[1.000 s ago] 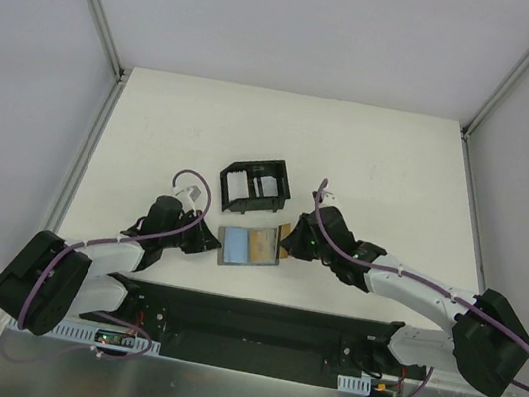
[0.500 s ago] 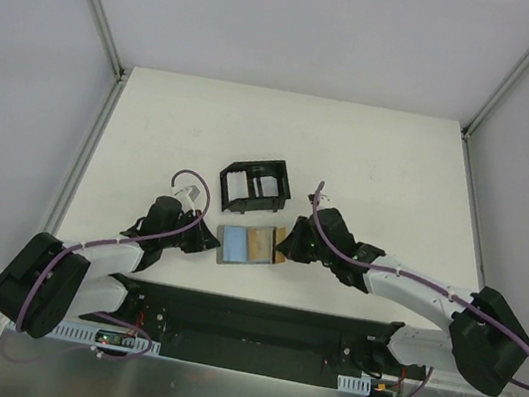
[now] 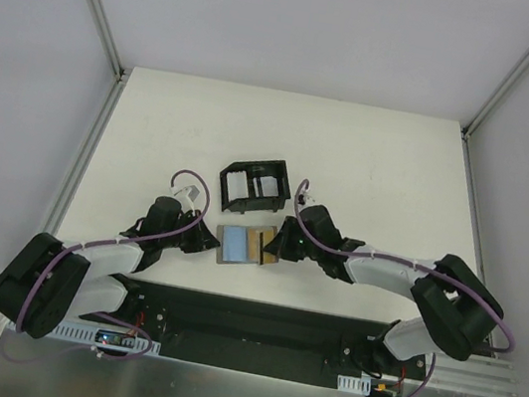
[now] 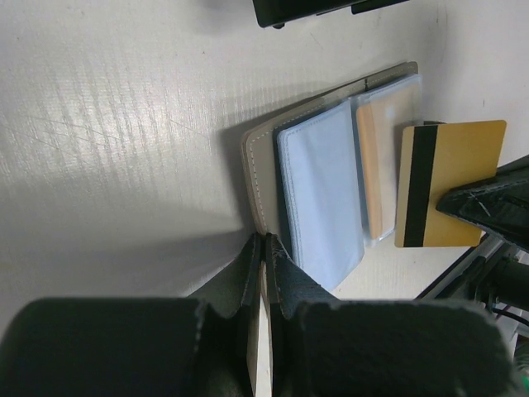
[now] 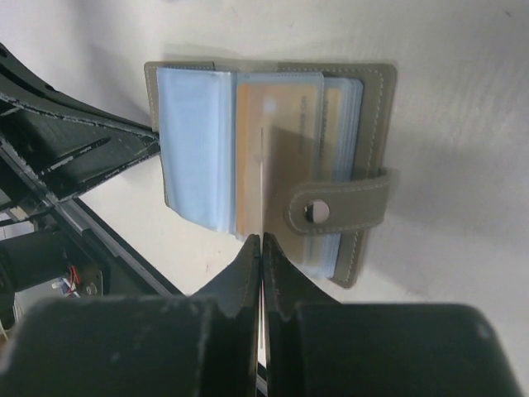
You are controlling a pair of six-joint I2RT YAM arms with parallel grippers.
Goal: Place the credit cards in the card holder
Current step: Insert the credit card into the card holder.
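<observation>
Lying open on the white surface point(image 3: 372, 155), just near of the black divided plastic tray point(image 3: 257, 182): small grey folding card holder point(image 3: 235, 244). Pinched between the right fingers point(image 5: 240, 281) over its right half: gold-yellow plastic credit card point(image 4: 450, 182). Pressed together at its left edge: left fingers point(image 4: 244, 273).

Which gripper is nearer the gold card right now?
Right. The right gripper is shut on the gold card at one end of the open card holder; the left gripper, shut, is at the opposite end, clear of the card.
</observation>
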